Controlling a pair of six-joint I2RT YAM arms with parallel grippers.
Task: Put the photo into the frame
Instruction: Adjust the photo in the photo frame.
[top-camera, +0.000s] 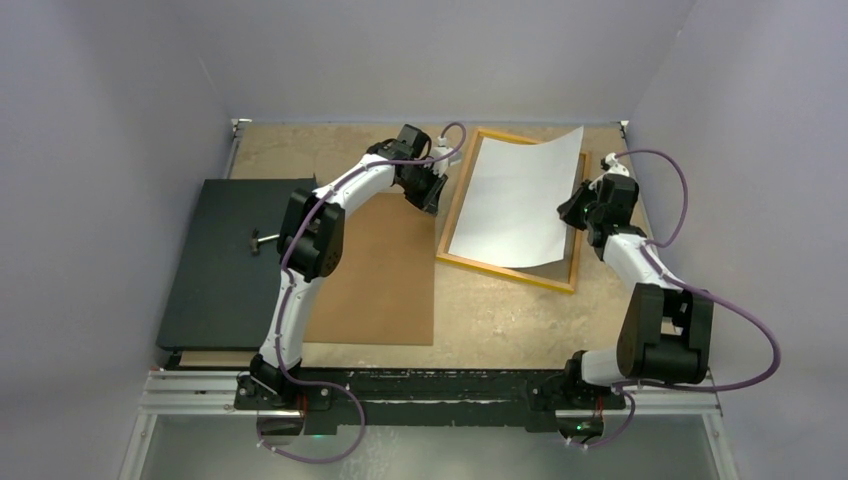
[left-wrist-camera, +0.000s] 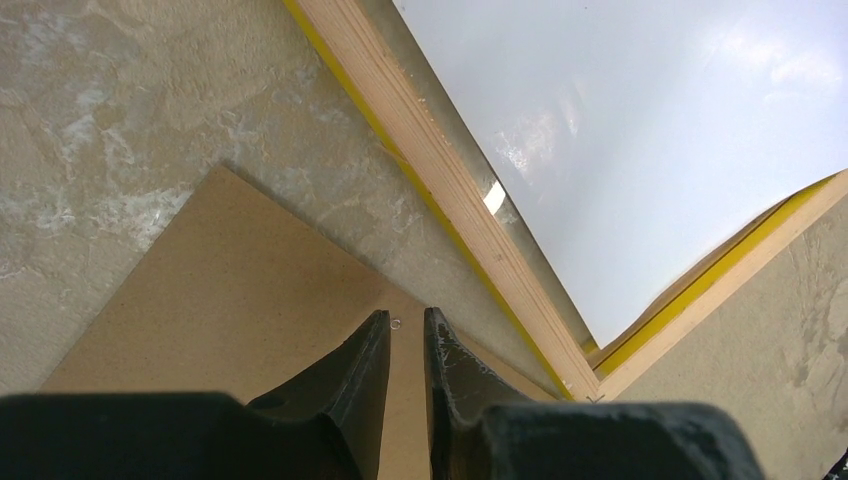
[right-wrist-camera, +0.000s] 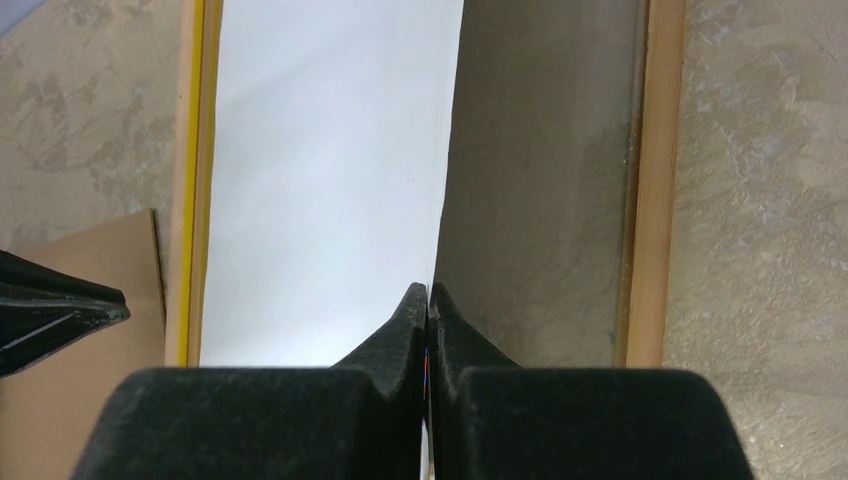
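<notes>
The photo (top-camera: 515, 195) lies white back up over the frame (top-camera: 505, 273), a thin yellow-orange rectangle on the table. Its right edge is raised off the pane. My right gripper (top-camera: 578, 212) is shut on that raised edge; in the right wrist view the sheet (right-wrist-camera: 320, 170) runs edge-on between the closed fingertips (right-wrist-camera: 428, 288), with the pane (right-wrist-camera: 540, 170) bare beneath. My left gripper (top-camera: 430, 190) hovers just left of the frame's left rail (left-wrist-camera: 440, 170), over a corner of the brown board (left-wrist-camera: 230, 290). Its fingers (left-wrist-camera: 408, 318) stand slightly apart with nothing between them.
A brown backing board (top-camera: 375, 280) lies left of the frame, and a flat black panel (top-camera: 215, 270) with a small metal piece (top-camera: 262, 240) lies further left. Grey walls close in the table on three sides.
</notes>
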